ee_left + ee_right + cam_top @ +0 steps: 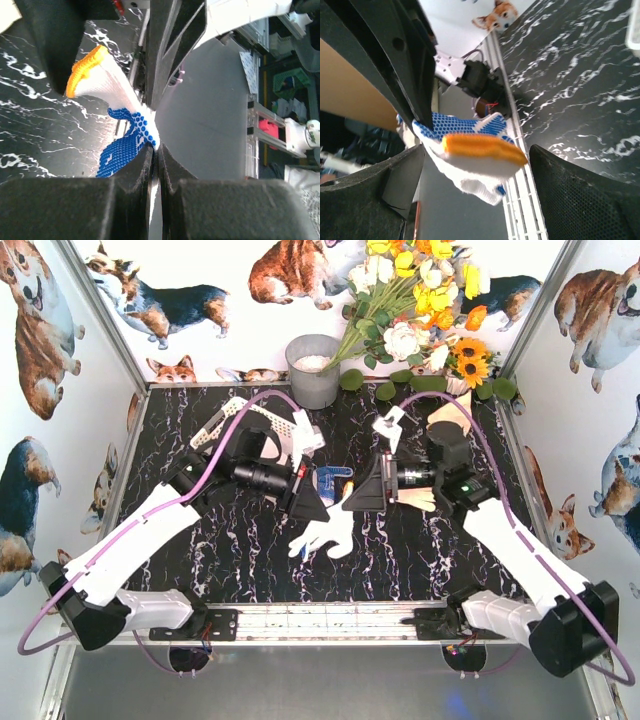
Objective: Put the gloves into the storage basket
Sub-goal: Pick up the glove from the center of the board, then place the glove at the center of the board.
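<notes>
The left gripper is clenched on the blue-and-white glove and holds it off the table just to the right of the storage basket, presumably so that it can be passed to the right gripper. The right gripper stands open, its jaws wide on either side of the glove's orange cuff without pinching it, which reads as a hand-over from the arm nearer the basket. The white part of the glove hangs from the left gripper, nearer the arms' bases than the basket and to its right.
</notes>
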